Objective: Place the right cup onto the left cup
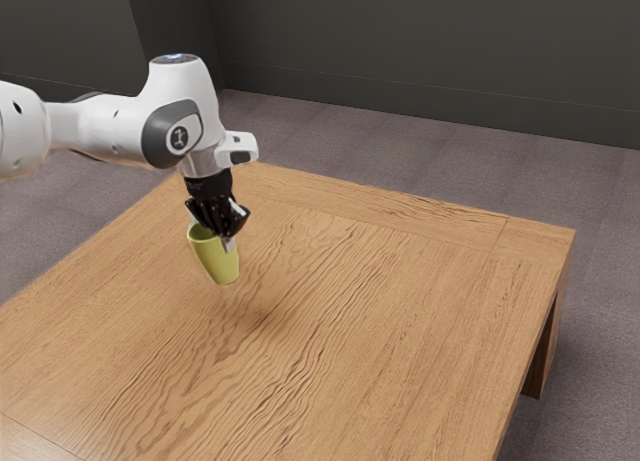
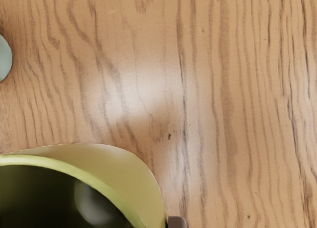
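the table (image 1: 400,321) is warm brown wood with dark, wavy grain, and a pale patch of light lies on it in the wrist view. one of its legs (image 1: 540,356) stands at four o'clock in the exterior view. around it runs a grey-purple carpet (image 1: 600,251), and a dark grey wall (image 1: 420,46) rises at twelve o'clock behind a matching skirting strip. the white arm (image 1: 110,126) comes in from ten o'clock, bending down to the black gripper (image 1: 222,239), which points at the wood.

the gripper is pinching the yellow-green cup (image 1: 217,261) by its wall near the rim, its fingers drawn in with that wall between them; one fingertip (image 1: 229,245) lies against the outside. the cup is up off the wood, over the part of the table toward ten o'clock from its middle. it leans a little, mouth toward eleven o'clock and base toward five, and a soft shadow falls on the wood at five o'clock from it. the wrist view looks partly into its dark inside.

a rounded, pale blue-green thing (image 2: 4,58) is near the cup, with a gap of wood between them in the wrist view; too little of it is in sight to say whether it is the other cup.
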`<control>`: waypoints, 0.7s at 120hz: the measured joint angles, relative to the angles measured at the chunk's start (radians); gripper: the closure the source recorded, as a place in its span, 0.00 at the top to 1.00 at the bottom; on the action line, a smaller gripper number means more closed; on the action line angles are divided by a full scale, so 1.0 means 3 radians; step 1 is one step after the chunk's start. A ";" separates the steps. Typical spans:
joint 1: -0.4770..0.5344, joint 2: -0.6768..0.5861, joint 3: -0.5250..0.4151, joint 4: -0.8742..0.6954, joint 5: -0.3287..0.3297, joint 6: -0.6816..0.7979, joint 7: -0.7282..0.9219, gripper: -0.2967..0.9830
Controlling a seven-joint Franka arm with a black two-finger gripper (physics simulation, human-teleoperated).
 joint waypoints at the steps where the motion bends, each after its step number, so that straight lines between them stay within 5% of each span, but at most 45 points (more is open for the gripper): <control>1: 0.0002 -0.0022 0.0001 0.0005 0.0002 -0.0016 0.0000 0.16; 35: 0.0031 -0.0101 0.0233 0.0563 0.0096 -0.0599 0.0028 0.15; 84: 0.0041 0.0618 0.0406 0.1531 0.0140 -0.0907 0.0097 0.15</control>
